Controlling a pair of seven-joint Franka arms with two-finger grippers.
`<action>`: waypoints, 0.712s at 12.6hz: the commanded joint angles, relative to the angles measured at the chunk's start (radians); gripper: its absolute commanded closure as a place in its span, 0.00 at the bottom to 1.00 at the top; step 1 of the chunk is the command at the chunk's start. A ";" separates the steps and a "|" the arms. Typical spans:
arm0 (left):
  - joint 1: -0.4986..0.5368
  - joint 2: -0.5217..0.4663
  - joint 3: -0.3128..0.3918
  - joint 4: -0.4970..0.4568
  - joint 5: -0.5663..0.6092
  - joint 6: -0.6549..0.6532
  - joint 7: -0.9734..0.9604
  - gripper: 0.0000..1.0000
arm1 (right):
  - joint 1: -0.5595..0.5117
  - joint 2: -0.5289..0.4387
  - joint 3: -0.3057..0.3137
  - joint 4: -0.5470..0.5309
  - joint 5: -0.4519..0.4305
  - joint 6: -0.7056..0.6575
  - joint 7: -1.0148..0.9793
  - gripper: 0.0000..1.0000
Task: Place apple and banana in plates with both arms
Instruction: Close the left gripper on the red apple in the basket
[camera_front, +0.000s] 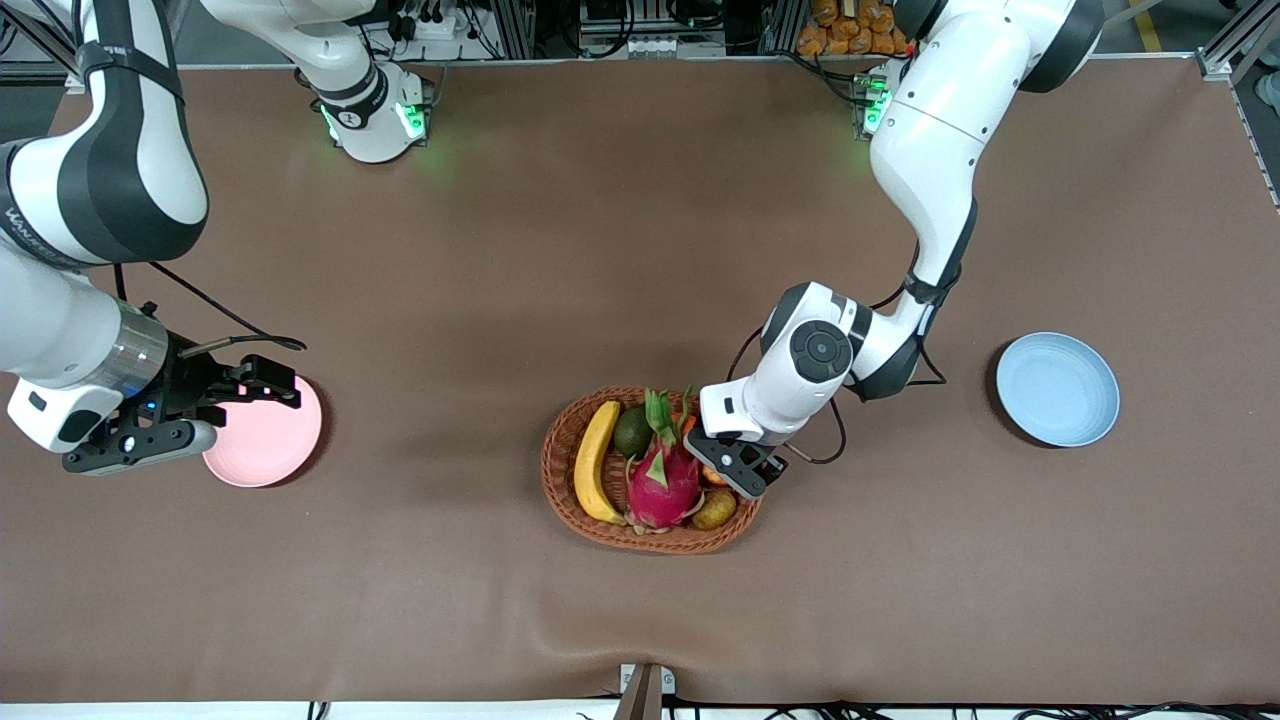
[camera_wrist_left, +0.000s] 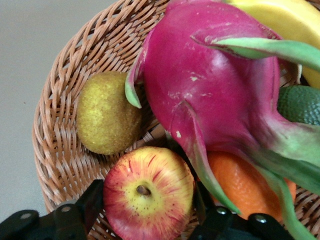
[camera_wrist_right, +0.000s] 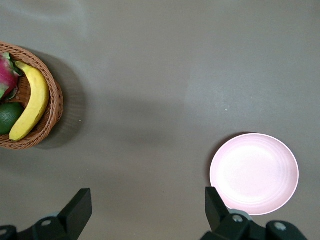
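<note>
The apple (camera_wrist_left: 147, 192), red with yellow blotches, lies in the wicker basket (camera_front: 556, 490). My left gripper (camera_front: 742, 468) is down in the basket at the left arm's end, its fingers (camera_wrist_left: 92, 200) closing on either side of the apple; the front view hides the apple under the gripper. The banana (camera_front: 594, 462) lies in the basket at the left arm's end and shows in the right wrist view (camera_wrist_right: 31, 102). The pink plate (camera_front: 272, 442) is near the right arm's end, the blue plate (camera_front: 1057, 388) near the left arm's. My right gripper (camera_front: 262, 385) hangs open and empty over the pink plate's (camera_wrist_right: 254, 174) edge.
The basket also holds a pink dragon fruit (camera_front: 662, 478), a green avocado (camera_front: 632, 432), a brownish-yellow oval fruit (camera_wrist_left: 107, 112) and an orange fruit (camera_wrist_left: 245, 182), all packed close round the apple. Brown table cloth surrounds the basket and plates.
</note>
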 joint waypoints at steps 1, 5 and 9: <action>-0.009 0.015 -0.001 0.020 -0.014 0.013 0.021 0.28 | 0.006 0.000 -0.003 0.003 0.011 -0.009 -0.001 0.00; -0.007 0.000 -0.001 0.022 -0.015 0.013 0.016 0.72 | 0.005 0.000 -0.003 0.002 0.011 -0.009 -0.001 0.00; 0.010 -0.049 -0.023 0.009 -0.018 0.001 0.010 0.74 | 0.005 0.000 -0.003 0.002 0.012 -0.010 -0.001 0.00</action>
